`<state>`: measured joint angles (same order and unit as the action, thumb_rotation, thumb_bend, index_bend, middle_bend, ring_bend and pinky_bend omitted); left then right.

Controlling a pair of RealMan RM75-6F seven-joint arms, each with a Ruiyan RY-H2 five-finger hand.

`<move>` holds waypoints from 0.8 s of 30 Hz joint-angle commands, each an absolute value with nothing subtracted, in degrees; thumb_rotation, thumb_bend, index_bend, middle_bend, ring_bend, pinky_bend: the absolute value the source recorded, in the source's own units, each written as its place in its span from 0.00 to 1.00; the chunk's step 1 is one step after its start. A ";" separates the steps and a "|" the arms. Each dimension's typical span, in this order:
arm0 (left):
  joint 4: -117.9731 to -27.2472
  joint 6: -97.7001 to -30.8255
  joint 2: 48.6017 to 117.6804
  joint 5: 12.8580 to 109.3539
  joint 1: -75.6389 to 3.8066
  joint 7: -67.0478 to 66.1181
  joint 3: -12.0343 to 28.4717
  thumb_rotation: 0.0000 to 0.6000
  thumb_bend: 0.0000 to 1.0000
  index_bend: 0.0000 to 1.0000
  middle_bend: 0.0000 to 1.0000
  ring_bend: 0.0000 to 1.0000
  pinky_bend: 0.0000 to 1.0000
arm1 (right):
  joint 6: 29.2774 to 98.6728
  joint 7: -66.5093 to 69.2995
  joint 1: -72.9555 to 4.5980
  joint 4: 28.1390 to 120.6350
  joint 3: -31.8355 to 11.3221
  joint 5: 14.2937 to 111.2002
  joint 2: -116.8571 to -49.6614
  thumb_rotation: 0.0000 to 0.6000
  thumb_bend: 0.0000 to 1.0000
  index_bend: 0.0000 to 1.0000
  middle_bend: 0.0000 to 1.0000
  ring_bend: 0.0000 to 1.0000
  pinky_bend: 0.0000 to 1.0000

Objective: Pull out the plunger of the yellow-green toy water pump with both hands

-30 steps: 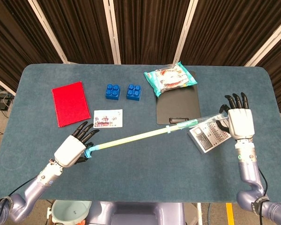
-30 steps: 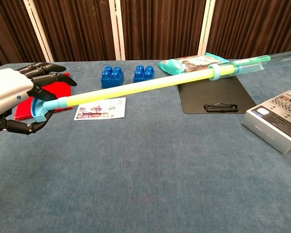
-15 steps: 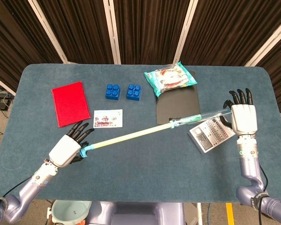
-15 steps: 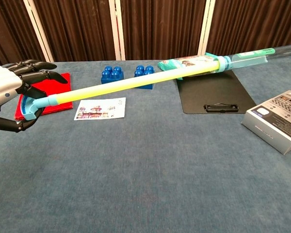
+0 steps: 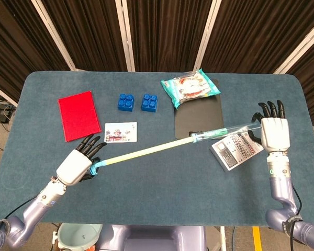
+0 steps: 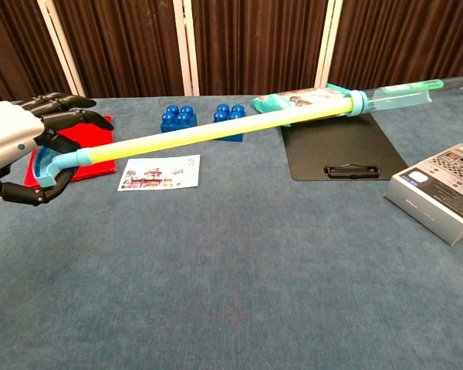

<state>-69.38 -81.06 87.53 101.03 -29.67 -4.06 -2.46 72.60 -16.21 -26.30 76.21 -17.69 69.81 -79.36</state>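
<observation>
The left hand [image 5: 76, 166] sits nearest the robot, low over the table [image 5: 162, 193], its fingers wrapped round the blue curved handle [image 6: 45, 168] at the plunger's end. From that grasp the yellow-green plunger [image 5: 144, 153] runs up and away to the right, clear of the table, drawn far out of the pump [image 5: 225, 132]. Its far end meets the blue collar of the clear tube [image 6: 397, 93], which runs left and slightly nearer the robot from the right hand [image 5: 273, 134].

The right hand holds the tube's far end; its palm faces away in the head view, fingers upright, so the grip itself is hidden, and the chest view does not show this hand. Just left of the right hand, under the tube, a grey box [image 5: 235, 151] lies on the table.

Beyond the left hand, a small picture card [image 5: 120, 132] lies close by, and a red book [image 5: 78, 115] lies further out to the left. Past the card stand two blue blocks, one [image 5: 126, 101] beside the other [image 5: 149, 102].

Between the hands and further off, a black clipboard [image 5: 196, 123] lies beneath the plunger's line. At its far edge rests a teal snack bag [image 5: 190, 88], overlapping the board.
</observation>
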 commanded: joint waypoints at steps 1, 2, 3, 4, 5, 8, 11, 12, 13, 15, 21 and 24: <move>-69.22 -80.43 87.31 100.55 -30.12 -3.54 -1.93 1.00 0.63 0.52 0.14 0.02 0.04 | 72.31 -15.99 -25.87 76.89 -17.17 69.60 -78.76 1.00 0.34 0.85 0.21 0.13 0.03; -69.21 -80.39 87.20 100.47 -30.10 -3.41 -1.91 1.00 0.63 0.49 0.14 0.02 0.04 | 72.25 -16.08 -25.81 76.91 -17.03 69.58 -78.64 1.00 0.34 0.84 0.21 0.13 0.03; -69.14 -80.38 87.09 100.41 -30.03 -3.24 -1.96 1.00 0.63 0.47 0.14 0.02 0.04 | 72.15 -16.11 -25.77 76.84 -16.82 69.65 -78.58 1.00 0.33 0.82 0.20 0.13 0.03; -69.06 -80.40 86.97 100.37 -29.91 -3.05 -2.05 1.00 0.63 0.46 0.14 0.02 0.04 | 72.01 -16.09 -25.73 76.66 -16.54 69.77 -78.57 1.00 0.33 0.82 0.20 0.13 0.03; -68.93 -80.42 86.84 100.33 -29.78 -2.82 -2.17 1.00 0.62 0.45 0.14 0.02 0.04 | 71.73 -16.00 -25.69 76.41 -16.17 69.90 -78.60 1.00 0.33 0.82 0.20 0.13 0.03; -67.84 -80.20 86.36 99.89 -29.19 -2.00 -2.66 1.00 0.61 0.45 0.14 0.02 0.04 | 70.43 -15.24 -25.21 74.89 -14.49 70.01 -79.20 1.00 0.33 0.82 0.20 0.13 0.03; -65.87 -79.25 86.33 99.05 -28.74 -0.12 -3.12 1.00 0.59 0.45 0.14 0.02 0.04 | 69.78 -14.27 -24.49 72.70 -12.78 70.31 -80.42 1.00 0.33 0.81 0.20 0.13 0.03; -65.20 -78.70 86.43 98.72 -28.65 0.62 -3.29 1.00 0.58 0.45 0.14 0.02 0.04 | 69.68 -13.98 -24.25 71.99 -12.22 70.56 -80.77 1.00 0.33 0.79 0.20 0.13 0.03; -64.29 -77.59 86.66 98.18 -28.58 1.99 -3.64 1.00 0.57 0.45 0.14 0.02 0.04 | 69.67 -13.78 -23.89 70.93 -11.30 71.17 -81.23 1.00 0.32 0.78 0.20 0.13 0.03; -62.73 -76.37 87.29 97.62 -28.50 3.80 -4.02 1.00 0.55 0.45 0.14 0.02 0.04 | 70.27 -12.96 -23.28 69.29 -10.17 72.29 -82.07 1.00 0.31 0.76 0.19 0.13 0.03; -56.55 -75.37 90.38 97.61 -28.21 8.38 -4.89 1.00 0.54 0.46 0.14 0.02 0.04 | 70.94 -10.15 -21.72 66.90 -7.97 74.16 -83.99 1.00 0.30 0.72 0.19 0.13 0.03; -53.96 -74.37 92.06 96.93 -27.89 10.44 -5.09 1.00 0.54 0.46 0.14 0.02 0.04 | 70.97 -9.27 -20.77 66.05 -6.46 75.06 -84.79 1.00 0.29 0.65 0.17 0.13 0.03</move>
